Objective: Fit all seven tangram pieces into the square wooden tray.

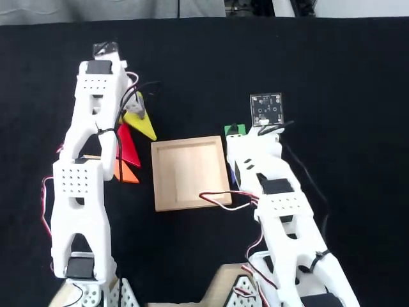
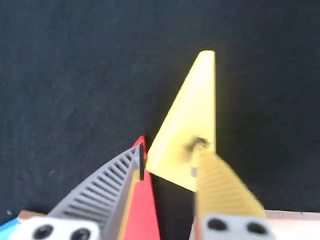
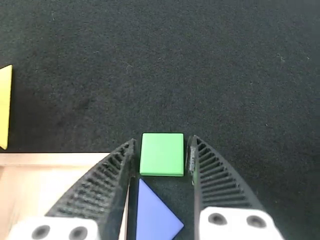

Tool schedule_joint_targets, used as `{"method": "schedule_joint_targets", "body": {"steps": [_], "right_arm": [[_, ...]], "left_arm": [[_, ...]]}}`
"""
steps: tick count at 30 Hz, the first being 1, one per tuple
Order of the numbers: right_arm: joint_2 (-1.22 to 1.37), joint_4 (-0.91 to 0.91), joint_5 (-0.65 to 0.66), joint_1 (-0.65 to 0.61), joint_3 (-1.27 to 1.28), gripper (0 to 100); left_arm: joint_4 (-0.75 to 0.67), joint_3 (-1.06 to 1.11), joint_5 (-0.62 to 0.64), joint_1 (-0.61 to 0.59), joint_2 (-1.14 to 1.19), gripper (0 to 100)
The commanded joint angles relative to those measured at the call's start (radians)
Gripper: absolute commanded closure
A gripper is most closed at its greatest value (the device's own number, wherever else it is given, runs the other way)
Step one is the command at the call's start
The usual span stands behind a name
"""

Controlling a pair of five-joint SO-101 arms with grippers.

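On the black table [image 1: 332, 77], the two white arms are standing side by side, with the square wooden tray [image 1: 190, 173] lying flat between them. The left arm [image 1: 83, 179] is leaning over a cluster of pieces just left of the tray. The left gripper [image 2: 170, 155] is hanging low over the yellow triangle [image 2: 190, 120] with its jaws standing moderately apart. One finger is lying over that triangle's wide end and the other is sitting beside the tip of the red triangle [image 2: 142, 210]. In the high view an orange piece [image 1: 126, 174] is lying just below the red one, partly behind the arm. The right arm [image 1: 281, 211] is reaching past the tray's far right corner. The right gripper [image 3: 161, 147] is straddling the green square [image 3: 161, 153], its jaws sitting narrowly to either side with a thin gap showing on one side. A blue triangle [image 3: 155, 216] is lying just in front of the square, beside the tray's edge.
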Motion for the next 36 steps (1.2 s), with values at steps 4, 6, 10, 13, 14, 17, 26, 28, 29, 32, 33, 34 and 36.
{"method": "schedule_joint_targets", "body": {"steps": [4,6,10,13,14,17,26,28,29,32,33,34,36], "right_arm": [[-0.004,-0.023,0.011,0.005,-0.064,82.8],[-0.005,-0.023,0.011,0.005,-0.064,82.8],[-0.005,-0.023,0.011,0.005,-0.064,82.8],[-0.005,-0.023,0.011,0.005,-0.064,82.8],[-0.005,-0.023,0.011,0.005,-0.064,82.8],[-0.005,-0.025,0.011,0.005,-0.064,82.8],[-0.005,-0.025,0.037,0.005,-0.065,82.8],[-0.005,-0.025,0.060,0.005,-0.065,82.8],[-0.005,-0.025,0.058,0.005,-0.065,82.8],[-0.005,-0.025,0.058,0.005,-0.065,82.8],[-0.005,-0.025,0.058,0.005,-0.065,82.8],[-0.005,-0.025,0.058,0.005,-0.065,82.8],[-0.005,-0.025,0.058,0.005,-0.065,82.8]], "left_arm": [[0.043,-0.124,-0.038,0.016,-0.003,88],[0.048,-0.136,-0.038,0.021,-0.003,88],[0.048,-0.137,-0.034,0.047,-0.003,88],[0.049,-0.131,-0.038,0.070,-0.003,88],[0.049,-0.131,-0.038,0.073,-0.003,88],[0.041,-0.137,-0.038,0.074,-0.008,95],[0.043,-0.137,-0.038,0.116,-0.008,94],[0.041,-0.137,-0.038,0.125,-0.003,93],[0.041,-0.137,-0.040,0.127,-0.003,93],[0.040,-0.137,-0.040,0.127,-0.003,93],[0.040,-0.137,-0.040,0.127,-0.003,93],[0.040,-0.136,-0.040,0.127,-0.003,93],[0.040,-0.128,-0.040,0.127,-0.002,93]]}}
